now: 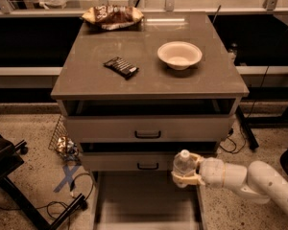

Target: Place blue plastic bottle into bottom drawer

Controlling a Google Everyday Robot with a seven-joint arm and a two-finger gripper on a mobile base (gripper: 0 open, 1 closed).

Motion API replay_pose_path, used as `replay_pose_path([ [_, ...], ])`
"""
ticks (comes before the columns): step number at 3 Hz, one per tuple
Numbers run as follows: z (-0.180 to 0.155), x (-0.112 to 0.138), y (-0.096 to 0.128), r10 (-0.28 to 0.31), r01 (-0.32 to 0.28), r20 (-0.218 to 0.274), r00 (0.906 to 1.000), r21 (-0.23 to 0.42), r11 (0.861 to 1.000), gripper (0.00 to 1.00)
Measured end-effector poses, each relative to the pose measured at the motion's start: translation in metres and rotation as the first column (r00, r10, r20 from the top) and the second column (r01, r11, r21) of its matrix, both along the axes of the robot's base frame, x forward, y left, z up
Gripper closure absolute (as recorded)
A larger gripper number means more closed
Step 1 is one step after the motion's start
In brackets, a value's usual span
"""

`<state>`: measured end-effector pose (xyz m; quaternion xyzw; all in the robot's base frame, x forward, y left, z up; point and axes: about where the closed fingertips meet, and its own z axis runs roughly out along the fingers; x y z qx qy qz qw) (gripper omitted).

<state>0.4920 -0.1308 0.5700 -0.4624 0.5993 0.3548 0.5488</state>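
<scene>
Bottle point(183, 164) upright, cap on top, held round its lower half by the hand point(186, 175), whose fingers are closed on it from the right. The white arm point(259, 180) reaches in from the near right. Hand and bottle sit at the right edge of the bottom drawer point(144, 200), close in front of the upper drawers point(148, 127). The bottom drawer is pulled out toward the near side and its floor is bare. Whether the bottle's base is over the floor or just over the right rail I cannot tell.

By my reading the carry is nearly done and the placing step is in hand, with nothing let go yet. The next move calls for a small shift left so the base is plainly inside the rail, then a slow drop until the base meets the floor, and only then opening the fingers. The bottle is slim and tall and the tray is shallow, so letting go early or at a tilt could tip it.

On the desk point(86, 75) the bowl point(179, 54), dark packet point(121, 67) and chip bag point(112, 15) lie well apart from all this and need no care
</scene>
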Motion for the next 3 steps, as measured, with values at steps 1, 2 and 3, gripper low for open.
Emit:
replay_pose_path([
  [1,-0.045,0.002,0.021,0.009,-0.007,-0.038,0.9992,0.037,0.999,1.0],
  [2,-0.11,0.007,0.045,0.042,-0.04,-0.043,0.9982,0.044,0.998,1.0],
  [3,-0.17,0.013,0.068,0.102,-0.1,-0.032,0.9943,0.048,0.994,1.0],
])
